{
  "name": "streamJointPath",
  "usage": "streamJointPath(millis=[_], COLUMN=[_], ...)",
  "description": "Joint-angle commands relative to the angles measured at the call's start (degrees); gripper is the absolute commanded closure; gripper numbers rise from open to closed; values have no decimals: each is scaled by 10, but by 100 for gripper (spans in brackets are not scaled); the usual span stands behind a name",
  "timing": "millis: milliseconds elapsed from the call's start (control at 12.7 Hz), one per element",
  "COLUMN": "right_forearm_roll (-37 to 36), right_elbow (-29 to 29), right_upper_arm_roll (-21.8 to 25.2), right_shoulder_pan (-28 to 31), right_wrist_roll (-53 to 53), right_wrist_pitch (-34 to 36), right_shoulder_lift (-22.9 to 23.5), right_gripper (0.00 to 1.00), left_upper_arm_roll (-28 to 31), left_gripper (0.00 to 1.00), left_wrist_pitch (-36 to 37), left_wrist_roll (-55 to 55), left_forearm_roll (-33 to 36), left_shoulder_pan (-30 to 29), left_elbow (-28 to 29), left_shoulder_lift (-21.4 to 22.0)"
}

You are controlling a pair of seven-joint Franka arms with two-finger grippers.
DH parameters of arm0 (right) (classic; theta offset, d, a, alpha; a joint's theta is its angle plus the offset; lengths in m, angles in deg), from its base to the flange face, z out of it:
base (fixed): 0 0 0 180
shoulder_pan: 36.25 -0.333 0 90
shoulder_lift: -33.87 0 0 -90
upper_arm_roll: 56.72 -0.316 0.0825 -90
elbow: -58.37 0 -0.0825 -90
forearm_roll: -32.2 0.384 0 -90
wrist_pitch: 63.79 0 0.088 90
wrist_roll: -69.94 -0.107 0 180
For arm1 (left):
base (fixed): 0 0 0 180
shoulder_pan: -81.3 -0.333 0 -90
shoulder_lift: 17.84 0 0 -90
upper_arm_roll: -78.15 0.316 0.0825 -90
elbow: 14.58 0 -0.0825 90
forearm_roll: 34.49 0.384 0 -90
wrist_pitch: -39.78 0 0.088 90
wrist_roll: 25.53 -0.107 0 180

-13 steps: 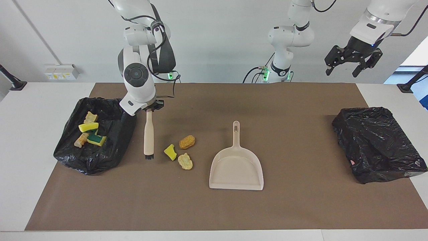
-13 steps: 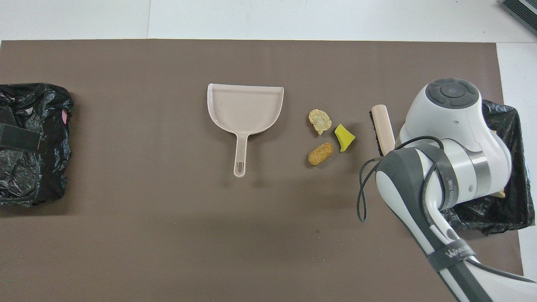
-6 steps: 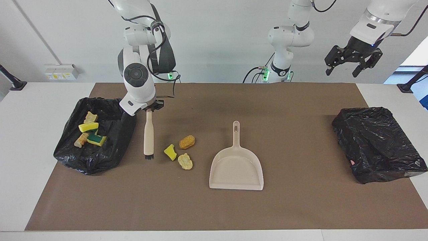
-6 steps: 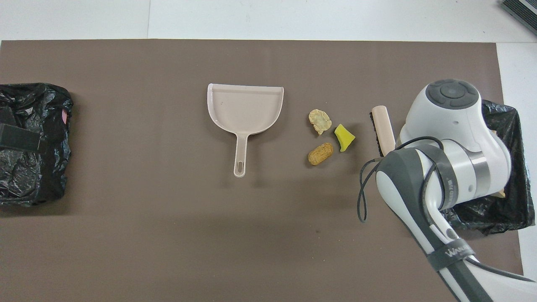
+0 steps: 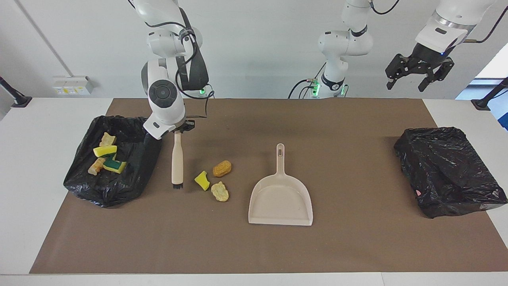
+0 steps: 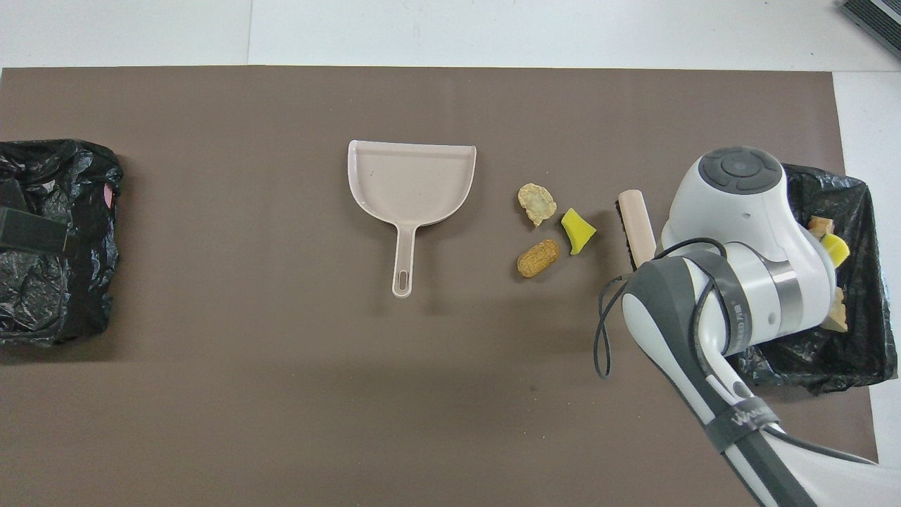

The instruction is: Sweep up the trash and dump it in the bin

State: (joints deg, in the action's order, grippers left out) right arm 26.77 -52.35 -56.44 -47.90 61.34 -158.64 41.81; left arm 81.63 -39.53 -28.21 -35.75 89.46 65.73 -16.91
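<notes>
trash (image 5: 213, 180) on mat just beside brush (image 5: 177, 163) in right pincer (image 5: 183, 128).

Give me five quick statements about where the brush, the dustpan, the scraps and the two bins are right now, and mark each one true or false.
1. The right gripper holds the brush by its handle. True.
2. Three scraps lie inside the dustpan. False: the dustpan is empty; the yellow sponge piece, the orange lump and the pale lump lie on the mat between the brush and the dustpan.
3. The bag-lined bin at the right arm's end already holds several scraps. True.
4. The left gripper grips the dustpan's handle. False: it waits open, raised near the black bag at the left arm's end.
5. The brush's bristle end points away from the robots. True.
</notes>
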Motion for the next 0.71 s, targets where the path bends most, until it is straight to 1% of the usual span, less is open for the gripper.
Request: streamJointPath(millis=[0, 393, 629], right_forearm_roll=[5, 9, 9], right_elbow=[-16, -17, -17], right_upper_arm_roll=[-4, -4, -4], right_shoulder_pan=[3, 7, 3], right_wrist_roll=[17, 18, 20], right_wrist_pitch=[-27, -65, -66], right_shoulder_lift=[-4, 1, 1], right_gripper=[100, 100, 100], left_upper_arm_roll=[-3, -3, -3], left_gripper=[0, 0, 0], left_wrist_pitch=[11, 11, 11], left_wrist_roll=[-1, -1, -1], left_forearm_roll=[-1, -1, -1], left_shoulder_pan=[-5, -5, -4], left_elbow=[-9, -9, -9], left_shoulder_lift=[0, 0, 0])
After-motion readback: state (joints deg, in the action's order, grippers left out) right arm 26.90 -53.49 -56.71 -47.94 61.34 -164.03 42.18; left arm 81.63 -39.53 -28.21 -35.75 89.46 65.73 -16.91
